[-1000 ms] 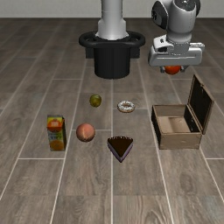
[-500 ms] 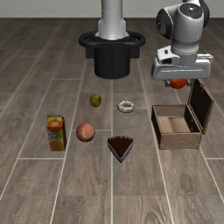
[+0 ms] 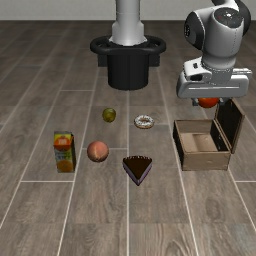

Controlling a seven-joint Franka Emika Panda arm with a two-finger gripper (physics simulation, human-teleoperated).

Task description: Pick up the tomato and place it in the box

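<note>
Nearest sat the chocolate cake slice (image 3: 137, 169), then the juice carton (image 3: 64, 152) and the peach (image 3: 97, 151). At the exterior view's right stood the open box (image 3: 203, 143). And there, above it, hung the hand (image 3: 209, 101), clamped on the tomato (image 3: 206, 100), in the air!

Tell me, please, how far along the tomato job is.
Done: the pick-up looks complete, since the tomato is off the floor. In hand: the gripper holds it in the air, seemingly over the far side of the open box. Left: lowering it into the box and letting go; the tomato is not yet inside.
</note>
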